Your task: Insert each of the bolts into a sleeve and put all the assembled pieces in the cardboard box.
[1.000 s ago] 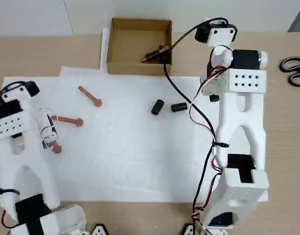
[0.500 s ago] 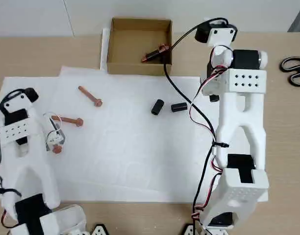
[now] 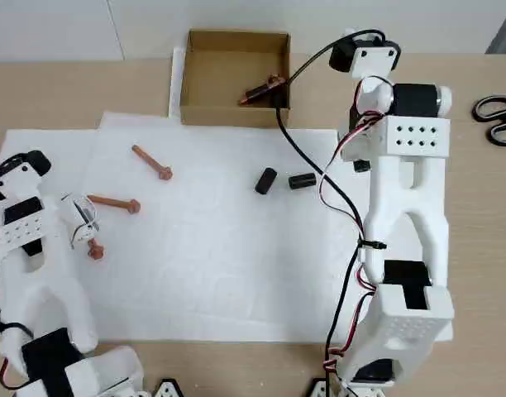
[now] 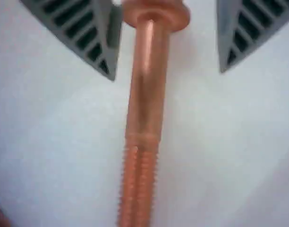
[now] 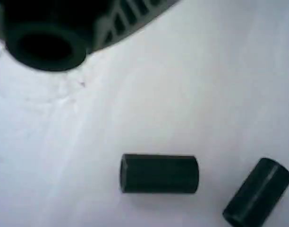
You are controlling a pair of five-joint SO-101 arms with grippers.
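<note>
- The left arm's base stands at the near edge of the bench [image 3: 54, 91]. The bench top is pale wood, and a white sheet [image 3: 220, 265] covers most of its middle.
- The left pincer [image 4: 165, 71] sits low over the left part of the sheet with its jaws spread wide. A copper bolt [image 4: 144, 118] lies flat on the sheet between them. Its head is up by the fingertips, close against one and clear of the other, and nothing is clamped.
- A second bolt [image 3: 112, 202] lies just beyond that pincer, on the sheet.
- A third bolt [image 3: 151, 162] lies farther back and apart from it, set at a slant.
- The right arm rises from the near edge on the right and stretches away over the sheet's right border. The right pincer [image 3: 360, 164] is closed on a black sleeve [image 5: 45, 45], which is held above the sheet with its bore open to the wrist camera.
- Two loose sleeves lie on their sides near the middle of the sheet, close together but not touching. One [image 3: 265, 180] is tilted and the other [image 3: 302, 180] lies nearer the right pincer.
- The cardboard box [image 3: 236, 116] stands open at the far edge of the sheet. One assembled piece [image 3: 261, 89] lies inside, against its right wall.
- A black cable [image 3: 298, 153] runs from the right arm past the box's near right corner.
- Scissors [image 3: 497, 118] rest on bare wood at the far right.
- A white wall [image 3: 71, 25] closes the room behind the bench.
</note>
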